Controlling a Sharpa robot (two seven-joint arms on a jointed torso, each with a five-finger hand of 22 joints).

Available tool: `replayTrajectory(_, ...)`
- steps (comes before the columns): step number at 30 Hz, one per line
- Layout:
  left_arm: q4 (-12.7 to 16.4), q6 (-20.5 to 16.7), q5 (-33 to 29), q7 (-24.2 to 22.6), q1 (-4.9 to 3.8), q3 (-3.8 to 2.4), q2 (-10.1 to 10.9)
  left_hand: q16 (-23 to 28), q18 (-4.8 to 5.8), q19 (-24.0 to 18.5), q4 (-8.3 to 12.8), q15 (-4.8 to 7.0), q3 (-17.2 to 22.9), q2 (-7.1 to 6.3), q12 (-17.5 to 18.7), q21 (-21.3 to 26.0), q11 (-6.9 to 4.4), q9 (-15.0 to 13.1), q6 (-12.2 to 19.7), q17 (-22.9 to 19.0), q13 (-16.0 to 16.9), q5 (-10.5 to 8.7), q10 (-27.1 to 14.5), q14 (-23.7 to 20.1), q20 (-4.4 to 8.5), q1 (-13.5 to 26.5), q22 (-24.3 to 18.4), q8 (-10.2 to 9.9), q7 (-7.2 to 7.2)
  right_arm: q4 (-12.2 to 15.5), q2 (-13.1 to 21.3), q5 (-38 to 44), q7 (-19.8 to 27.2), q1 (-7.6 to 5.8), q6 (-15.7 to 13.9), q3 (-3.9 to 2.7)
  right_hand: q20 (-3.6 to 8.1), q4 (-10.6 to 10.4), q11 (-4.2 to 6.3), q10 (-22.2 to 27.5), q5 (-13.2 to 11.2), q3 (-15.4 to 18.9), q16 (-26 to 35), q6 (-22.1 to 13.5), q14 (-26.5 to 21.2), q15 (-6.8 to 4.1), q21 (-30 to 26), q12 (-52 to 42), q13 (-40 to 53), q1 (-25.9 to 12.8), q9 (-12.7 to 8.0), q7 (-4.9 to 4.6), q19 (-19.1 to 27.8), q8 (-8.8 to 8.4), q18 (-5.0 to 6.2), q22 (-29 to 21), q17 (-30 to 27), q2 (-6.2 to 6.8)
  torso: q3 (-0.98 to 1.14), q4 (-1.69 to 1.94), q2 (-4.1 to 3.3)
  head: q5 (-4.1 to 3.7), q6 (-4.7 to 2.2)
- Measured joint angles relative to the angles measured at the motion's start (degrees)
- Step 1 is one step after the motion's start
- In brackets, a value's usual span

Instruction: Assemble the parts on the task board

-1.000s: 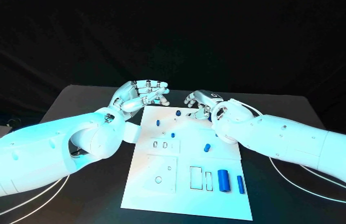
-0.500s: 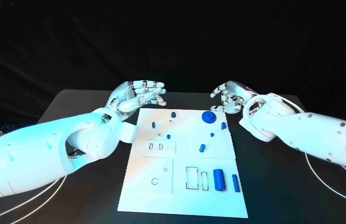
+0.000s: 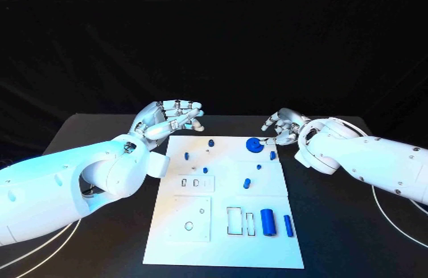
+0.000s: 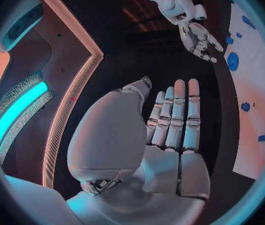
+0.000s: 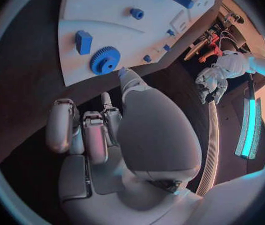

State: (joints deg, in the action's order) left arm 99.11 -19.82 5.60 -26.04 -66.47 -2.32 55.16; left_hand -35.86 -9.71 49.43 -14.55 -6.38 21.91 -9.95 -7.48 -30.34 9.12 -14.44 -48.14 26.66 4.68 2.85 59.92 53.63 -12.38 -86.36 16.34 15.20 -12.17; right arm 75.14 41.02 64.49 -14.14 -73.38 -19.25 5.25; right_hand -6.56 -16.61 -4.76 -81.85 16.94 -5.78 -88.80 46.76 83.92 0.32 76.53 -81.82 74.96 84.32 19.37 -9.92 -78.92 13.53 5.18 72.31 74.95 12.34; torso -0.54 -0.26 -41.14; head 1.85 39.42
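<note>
Withdrawn from over the board, the right hand [image 3: 286,128] now hangs just beyond its far right corner, fingers curled and empty, the blue gear [image 3: 254,145] left lying on the task board [image 3: 223,228]. Left hand [image 3: 174,120], loosely curled, holds nothing beside the far left corner. Gear placing looks not yet done; next comes reaching for the blue gear again.

no readable text, labels, brands or numbers, task board [image 3: 223,228] bare of legible markings

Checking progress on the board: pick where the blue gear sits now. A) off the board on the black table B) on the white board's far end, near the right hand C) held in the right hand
B: the blue gear lies on the board, free of the right hand.
</note>
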Motion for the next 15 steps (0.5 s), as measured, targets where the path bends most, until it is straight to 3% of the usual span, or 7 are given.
replayTrajectory(1, 0.0, 0.0, 0.0, 0.0, 0.00, 0.00, 0.0, 0.0, 0.00, 0.0, 0.0, 0.00, 0.0, 0.00, 0.0, 0.0, 0.00, 0.0, 0.0, 0.0, 0.0, 0.00, 0.0, 0.0, 0.00, 0.0, 0.0, 0.0, 0.00, -0.4, -0.3, -0.2, -0.2, 0.12, 0.2, 0.03, 0.00, 0.0, 0.00, 0.0, 0.0, 0.0, 0.0, 0.0, 0.0, 0.00, 0.2, 0.0, 0.0, 0.2, 0.0, 0.00, 0.0, 0.00, -0.78, 0.1, 0.0, -0.20, 0.01, 0.03, -0.03, -0.01, 0.00)
replayTrajectory(15, 0.0, 0.1, 0.0, 0.0, 0.00, 0.01, 0.0, 0.0, 0.00, 0.0, 0.0, 0.00, 0.0, 0.00, 0.0, 0.0, 0.00, 0.0, 0.0, 0.0, 0.0, 0.00, 0.0, 0.0, 0.00, 0.0, 0.0, 0.0, 0.00, -3.5, -3.7, -0.9, -1.7, 1.41, 1.1, 0.27, -0.20, 0.0, -0.26, -0.5, 0.0, 0.0, -0.2, 0.0, 0.0, 0.00, 0.7, -0.4, 0.0, 0.2, 0.0, -0.01, -0.6, 0.42, -0.81, 0.8, 0.0, -0.82, -0.01, 0.24, -0.20, 0.20, 0.53)
